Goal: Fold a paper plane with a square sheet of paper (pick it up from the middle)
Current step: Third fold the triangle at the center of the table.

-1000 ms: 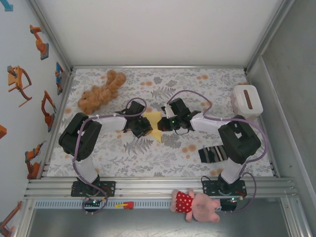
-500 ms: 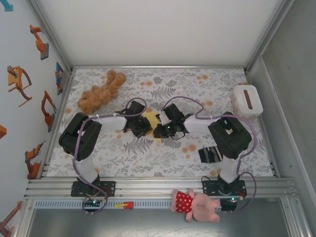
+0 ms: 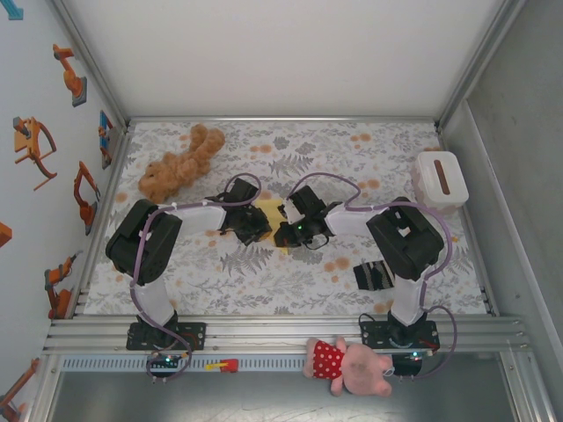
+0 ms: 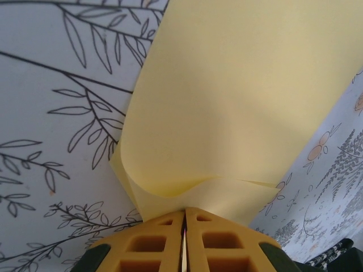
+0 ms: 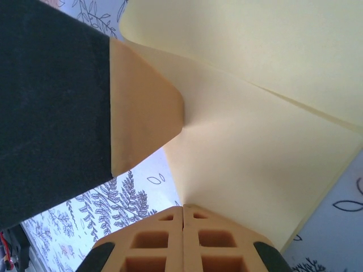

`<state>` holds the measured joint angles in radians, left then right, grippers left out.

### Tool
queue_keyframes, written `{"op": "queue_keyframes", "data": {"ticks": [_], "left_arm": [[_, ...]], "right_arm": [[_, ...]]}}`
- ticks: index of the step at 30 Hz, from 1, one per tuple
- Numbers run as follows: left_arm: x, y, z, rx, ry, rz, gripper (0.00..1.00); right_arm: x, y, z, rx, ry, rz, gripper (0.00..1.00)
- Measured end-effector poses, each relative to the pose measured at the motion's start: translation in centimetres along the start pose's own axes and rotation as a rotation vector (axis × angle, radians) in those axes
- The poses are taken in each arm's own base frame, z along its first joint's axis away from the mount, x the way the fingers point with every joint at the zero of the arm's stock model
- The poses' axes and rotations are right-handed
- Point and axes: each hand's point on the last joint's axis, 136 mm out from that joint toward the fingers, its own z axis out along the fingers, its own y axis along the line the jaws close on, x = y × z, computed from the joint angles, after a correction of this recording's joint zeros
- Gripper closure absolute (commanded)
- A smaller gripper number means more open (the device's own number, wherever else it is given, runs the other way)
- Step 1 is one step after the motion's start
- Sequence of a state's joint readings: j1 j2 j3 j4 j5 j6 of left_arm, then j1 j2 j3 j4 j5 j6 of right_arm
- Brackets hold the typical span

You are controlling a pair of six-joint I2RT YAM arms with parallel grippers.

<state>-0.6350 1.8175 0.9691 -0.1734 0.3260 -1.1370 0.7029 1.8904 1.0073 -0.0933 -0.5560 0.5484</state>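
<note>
Pale-yellow thin paper: the square sheet of paper [image 3: 270,212] sits mid-table, on the cloth and pinched between both grippers. In the top view only a narrow strip of it shows. Its long axis runs from the far side toward the arm bases, slightly slanted. Which way it points cannot be told.

In the left wrist view the sheet [image 4: 227,102] is smooth and matte. It is bowed upward, with a soft curl and one sharp crease near the pinch. The right wrist view shows the sheet [image 5: 272,141] with a straight diagonal fold line.

The left gripper [image 3: 253,225] has its jaws fully closed on the sheet's edge, yellow waffle-patterned pads meeting [image 4: 183,218]. The right gripper [image 3: 288,234] is likewise closed on the paper, pads together [image 5: 182,212]. A second orange pad on a black body [image 5: 144,107] touches the sheet at upper left.

Further out are the floral grey-leaf tablecloth [image 3: 264,286] and a fuzzy brown teddy [image 3: 180,165] at far left. A white box with brown slot [image 3: 440,178] sits at far right, and a striped sock [image 3: 374,274] at near right. A pink plush in a red dotted dress [image 3: 350,365] lies on the front rail.
</note>
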Motion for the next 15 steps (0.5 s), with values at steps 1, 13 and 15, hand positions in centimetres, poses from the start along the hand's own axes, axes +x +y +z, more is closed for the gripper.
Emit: {"op": "queue_keyframes", "data": {"ticks": [1, 13, 15], "left_arm": [[-0.01, 0.01, 0.00, 0.000, 0.001, -0.001, 0.90], [-0.11, 0.01, 0.08, 0.000, 0.014, -0.010, 0.90], [-0.09, -0.01, 0.13, 0.001, 0.017, -0.010, 0.91]], "right_arm": [[-0.01, -0.03, 0.00, 0.002, 0.000, -0.001, 1.00], [0.19, -0.43, -0.03, 0.024, 0.007, -0.019, 1.00], [0.24, -0.45, -0.03, 0.024, 0.009, -0.026, 1.00]]}}
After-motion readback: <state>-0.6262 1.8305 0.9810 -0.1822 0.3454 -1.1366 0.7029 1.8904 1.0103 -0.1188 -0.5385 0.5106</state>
